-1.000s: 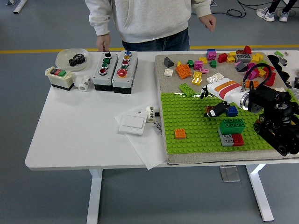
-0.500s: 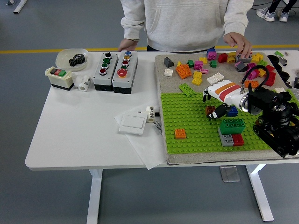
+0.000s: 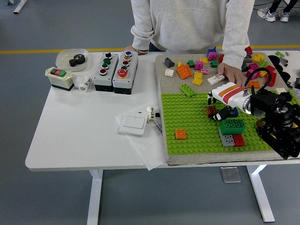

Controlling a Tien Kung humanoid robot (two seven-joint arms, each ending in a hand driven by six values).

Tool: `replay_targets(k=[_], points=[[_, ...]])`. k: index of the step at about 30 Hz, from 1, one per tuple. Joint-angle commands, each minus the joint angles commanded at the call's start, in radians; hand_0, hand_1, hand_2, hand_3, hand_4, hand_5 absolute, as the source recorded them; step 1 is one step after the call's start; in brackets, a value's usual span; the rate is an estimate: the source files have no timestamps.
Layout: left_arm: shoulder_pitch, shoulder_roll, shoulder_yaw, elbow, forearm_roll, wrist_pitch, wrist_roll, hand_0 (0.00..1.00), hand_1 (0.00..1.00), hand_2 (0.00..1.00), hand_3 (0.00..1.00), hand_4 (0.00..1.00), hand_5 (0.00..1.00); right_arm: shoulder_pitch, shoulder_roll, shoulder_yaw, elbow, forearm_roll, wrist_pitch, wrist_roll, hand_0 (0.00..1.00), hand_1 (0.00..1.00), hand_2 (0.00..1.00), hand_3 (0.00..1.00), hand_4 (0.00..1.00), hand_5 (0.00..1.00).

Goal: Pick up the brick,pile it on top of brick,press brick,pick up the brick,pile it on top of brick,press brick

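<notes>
Since the earlier frame, the person's hand (image 3: 230, 73) has come down onto the loose bricks just behind the robot's right hand (image 3: 219, 110). On the green baseplate (image 3: 187, 123), an orange brick (image 3: 180, 134) sits well left of the fingers (image 3: 212, 111) (curled around a dark brick (image 3: 211, 110)); the green-topped stack (image 3: 233, 131) stands just nearer and right.

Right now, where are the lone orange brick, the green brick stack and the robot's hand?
Orange brick (image 3: 180, 134), head view: centre of its studded top.
Green brick stack (image 3: 233, 125), head view: top green brick's upper face.
Right hand (image 3: 224, 104), head view: middle of the hand.
</notes>
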Motion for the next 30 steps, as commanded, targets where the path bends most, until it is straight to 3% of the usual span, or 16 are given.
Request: replay_targets(k=[29, 30], points=[[-0.001, 0.001, -0.009, 0.000, 0.015, -0.002, 0.003, 0.753, 0.734, 0.731, 0.598, 0.665, 0.593, -0.006, -0.010, -0.015, 0.000, -0.007, -0.048, 0.030, 0.325, 0.425, 0.473, 0.470, 0.798, 0.328], [-0.001, 0.001, -0.010, 0.000, 0.016, -0.003, 0.004, 0.754, 0.734, 0.731, 0.598, 0.664, 0.593, -0.006, -0.010, -0.016, 0.002, -0.005, -0.052, 0.031, 0.305, 0.415, 0.467, 0.468, 0.779, 0.363]])
